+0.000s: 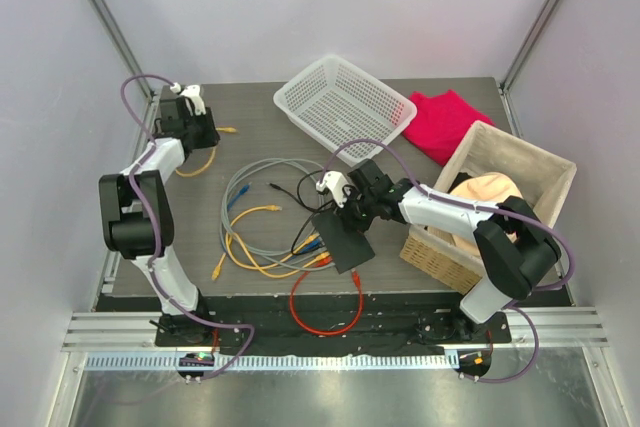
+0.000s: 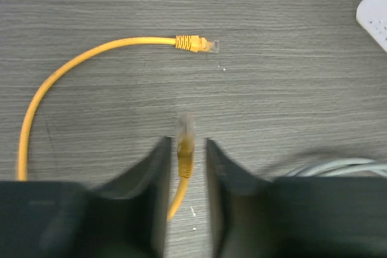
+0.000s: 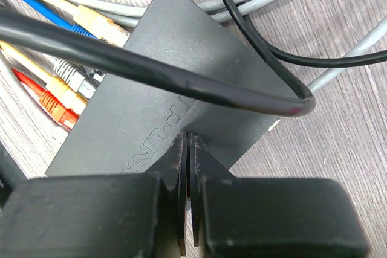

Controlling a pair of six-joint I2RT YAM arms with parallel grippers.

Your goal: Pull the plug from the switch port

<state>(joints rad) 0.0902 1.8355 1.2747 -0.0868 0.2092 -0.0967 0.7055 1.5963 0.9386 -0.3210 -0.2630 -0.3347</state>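
Observation:
The flat black switch (image 1: 346, 240) lies near the table's front middle, with several yellow, blue, grey and red plugs (image 1: 316, 248) in its left edge. In the right wrist view the switch (image 3: 151, 107) fills the centre, and the plugs (image 3: 72, 83) sit in its sockets at left. My right gripper (image 1: 352, 210) is shut, its tips (image 3: 187, 143) down on the switch's top. My left gripper (image 1: 207, 134) is at the far left of the table. Its fingers stand apart around a loose yellow plug (image 2: 185, 144) without touching it. A second yellow plug (image 2: 197, 43) lies on the table beyond.
A white mesh basket (image 1: 345, 107) stands at the back, with a red cloth (image 1: 440, 122) to its right. A wicker box (image 1: 495, 202) stands at the right. Grey cable coils (image 1: 260, 187) and a red cable (image 1: 325, 312) lie around the switch. A black cable (image 3: 151, 64) crosses over the switch.

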